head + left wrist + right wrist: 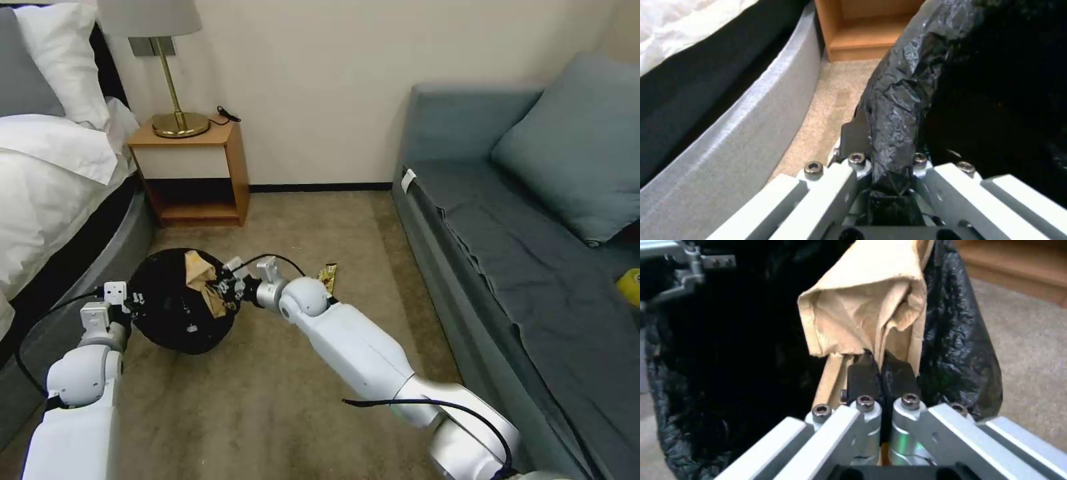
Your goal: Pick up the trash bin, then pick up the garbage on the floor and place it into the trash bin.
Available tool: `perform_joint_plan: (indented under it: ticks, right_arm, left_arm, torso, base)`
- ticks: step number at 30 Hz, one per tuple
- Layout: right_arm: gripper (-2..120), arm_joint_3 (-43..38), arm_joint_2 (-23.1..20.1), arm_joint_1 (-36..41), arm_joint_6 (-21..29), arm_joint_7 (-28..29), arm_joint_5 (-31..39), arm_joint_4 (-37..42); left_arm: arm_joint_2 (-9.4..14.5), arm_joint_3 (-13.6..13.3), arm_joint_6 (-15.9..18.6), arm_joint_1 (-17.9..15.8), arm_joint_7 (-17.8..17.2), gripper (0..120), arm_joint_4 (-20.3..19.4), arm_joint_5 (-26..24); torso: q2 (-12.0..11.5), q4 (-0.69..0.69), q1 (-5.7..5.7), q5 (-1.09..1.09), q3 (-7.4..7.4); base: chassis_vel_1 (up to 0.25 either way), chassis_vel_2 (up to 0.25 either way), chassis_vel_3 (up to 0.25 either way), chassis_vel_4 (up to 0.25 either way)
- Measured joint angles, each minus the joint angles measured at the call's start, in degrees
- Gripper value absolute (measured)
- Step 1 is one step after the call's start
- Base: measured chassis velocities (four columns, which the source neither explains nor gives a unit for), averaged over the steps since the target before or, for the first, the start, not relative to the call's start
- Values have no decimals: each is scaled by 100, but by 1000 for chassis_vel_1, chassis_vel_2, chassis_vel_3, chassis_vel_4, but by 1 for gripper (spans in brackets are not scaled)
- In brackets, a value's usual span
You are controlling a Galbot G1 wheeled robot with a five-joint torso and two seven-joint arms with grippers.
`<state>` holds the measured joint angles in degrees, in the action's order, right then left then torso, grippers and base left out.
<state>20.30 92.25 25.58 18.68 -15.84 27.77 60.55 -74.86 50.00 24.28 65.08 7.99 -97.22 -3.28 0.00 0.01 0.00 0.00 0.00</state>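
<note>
The trash bin (175, 303), lined with a crinkled black bag, hangs tilted above the carpet, and my left gripper (133, 305) is shut on its rim (898, 110). My right gripper (230, 288) is over the bin's mouth, shut on a crumpled tan paper wrapper (203, 280). In the right wrist view the fingers (862, 375) pinch the paper (862, 306) between them. A gold-brown candy wrapper (327, 275) lies on the carpet just beyond my right wrist.
A bed (47, 173) runs along the left, with a wooden nightstand (193, 170) and a brass lamp (175, 100) at the wall. A grey sofa (533, 253) fills the right side, a yellow tape roll (630, 285) on its seat. Open carpet lies between.
</note>
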Motion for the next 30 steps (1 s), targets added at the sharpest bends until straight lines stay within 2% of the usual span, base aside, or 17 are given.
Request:
perform_joint_plan:
  ticks: [1,3,5,8,14,16,18,21,23,25,27,28,30]
  right_arm:
    - [1,16,-1,5,0,32,1,6]
    - [12,49,-5,16,7,104,6,75]
    - [13,53,-6,17,7,109,9,89]
    - [28,100,-8,19,7,115,50,245]
    - [42,155,-9,17,7,114,86,415]
    - [56,196,-9,17,8,111,103,521]
    - [64,233,-10,18,11,104,127,643]
    - [72,272,-11,21,24,99,141,786]
    - [85,291,-13,14,53,98,207,1073]
    - [86,295,-19,9,60,98,222,1123]
    - [97,309,-433,-55,76,110,306,1433]
    - [97,309,-433,-55,76,110,306,1433]
    - [99,238,-893,-60,59,133,277,1471]
  left_arm:
    - [-28,-3,-4,5,0,1,-2,12]
    - [-105,-26,-20,13,0,1,-9,59]
    - [-118,-32,-22,13,0,1,-11,69]
    - [-174,-49,-25,14,0,1,-19,116]
    - [-183,-50,-24,3,-6,1,-17,137]
    - [-183,-49,-25,-9,-14,1,-6,145]
    - [-178,-46,-23,-18,-20,1,7,148]
    - [-151,-21,-22,-48,-39,1,54,148]
    - [-88,31,-22,-99,-53,1,145,137]
    - [-78,39,-22,-104,-54,1,154,134]
    - [-67,99,-22,-117,-57,1,164,78]
    - [-67,99,-22,-117,-57,1,164,78]
    - [-80,108,-23,-121,-57,1,166,54]
  torso:
    - [0,0,0,0,0]
    - [0,-1,0,0,0]
    - [0,-1,0,0,0]
    - [0,-1,0,0,0]
    - [0,-1,0,0,0]
    - [0,-1,0,0,0]
    - [0,-1,0,0,0]
    - [0,-1,0,0,0]
    - [0,-1,0,0,0]
    - [0,-1,0,0,0]
    - [0,3,0,2,0]
    - [0,3,0,2,0]
    - [0,-1,0,1,0]
  base:
    - [0,0,0,0]
    - [0,0,0,0]
    - [0,0,0,0]
    - [0,0,0,0]
    - [0,0,0,0]
    - [0,0,0,0]
    - [0,0,0,0]
    - [0,0,0,0]
    - [0,0,0,0]
    - [0,0,0,0]
    - [0,0,0,0]
    - [0,0,0,0]
    - [0,0,0,0]
